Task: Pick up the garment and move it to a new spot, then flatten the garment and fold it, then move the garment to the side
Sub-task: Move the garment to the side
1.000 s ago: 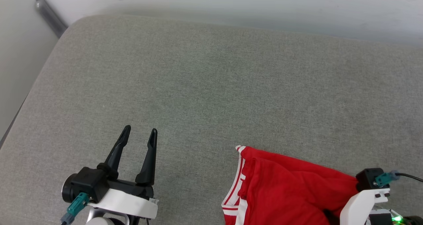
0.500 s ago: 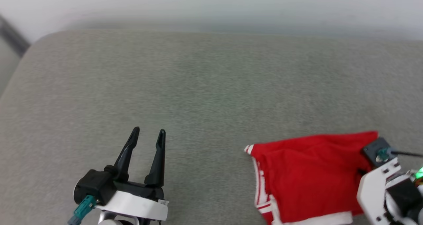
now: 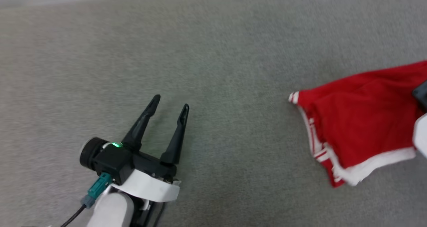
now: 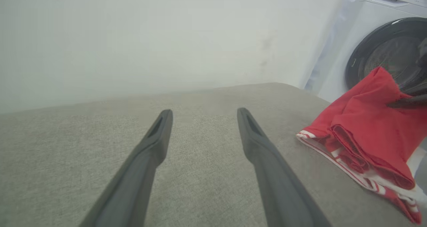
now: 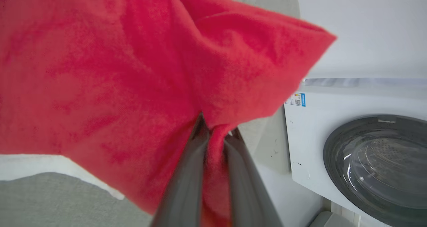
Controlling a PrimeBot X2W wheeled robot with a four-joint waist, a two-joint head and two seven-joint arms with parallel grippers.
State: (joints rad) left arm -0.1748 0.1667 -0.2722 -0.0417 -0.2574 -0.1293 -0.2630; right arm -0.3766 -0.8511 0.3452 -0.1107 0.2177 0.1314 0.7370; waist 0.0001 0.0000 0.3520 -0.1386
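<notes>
The garment (image 3: 360, 120) is a red jersey with white and striped trim, bunched at the right of the head view and partly lifted off the grey cushion. In the right wrist view my right gripper (image 5: 217, 128) is shut on a fold of the garment (image 5: 133, 70), red cloth pinched between its dark fingers. My left gripper (image 3: 169, 102) hovers open and empty over the cushion, well to the left of the garment. In the left wrist view the garment (image 4: 367, 133) hangs at the right, beyond the spread left gripper (image 4: 203, 115).
A broad grey fabric cushion (image 3: 213, 53) spreads under both arms, with a pale wall (image 4: 150, 37) behind it. A white front-loading washing machine (image 5: 350, 147) with a dark round door stands past the cushion's right end.
My right gripper has shut on the garment and lifted it, so it now hangs higher and further right. The head camera has tilted down and turned, shifting the whole picture. The left gripper stays open.
</notes>
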